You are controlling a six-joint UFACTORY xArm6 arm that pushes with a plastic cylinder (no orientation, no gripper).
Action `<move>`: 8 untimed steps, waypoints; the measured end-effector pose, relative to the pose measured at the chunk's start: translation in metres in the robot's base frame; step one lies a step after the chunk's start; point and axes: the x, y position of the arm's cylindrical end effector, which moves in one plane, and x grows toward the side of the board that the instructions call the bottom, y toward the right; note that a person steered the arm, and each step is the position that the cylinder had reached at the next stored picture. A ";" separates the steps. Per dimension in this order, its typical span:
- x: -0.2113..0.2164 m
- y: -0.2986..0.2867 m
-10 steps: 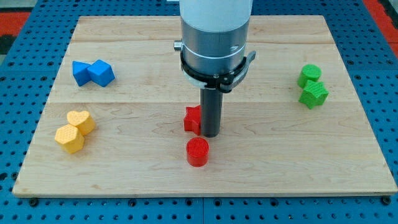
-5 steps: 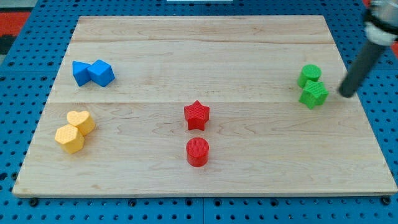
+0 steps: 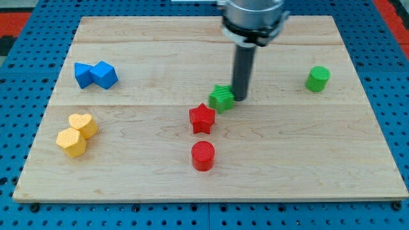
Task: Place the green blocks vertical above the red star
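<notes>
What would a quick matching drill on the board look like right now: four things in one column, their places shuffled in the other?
Things:
1. green cylinder
2. green star
3. red cylinder
4. blue blocks

Places:
A. toward the view's bottom from the red star
B. view's upper left
C. alone at the view's right
D. touching my tip, up and right of the red star

Pairs: 1-C, 2-D, 3-A, 4-B

No text, label, brand, number or sign can be read anywhere in the camera view; nothing legible is carried by the blocks, the rod or the counter [image 3: 358,166].
</notes>
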 end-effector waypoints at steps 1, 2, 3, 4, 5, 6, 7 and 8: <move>-0.021 -0.021; -0.015 0.041; 0.017 0.111; -0.021 0.212; -0.058 0.206; -0.058 0.125; -0.058 0.044; -0.025 0.125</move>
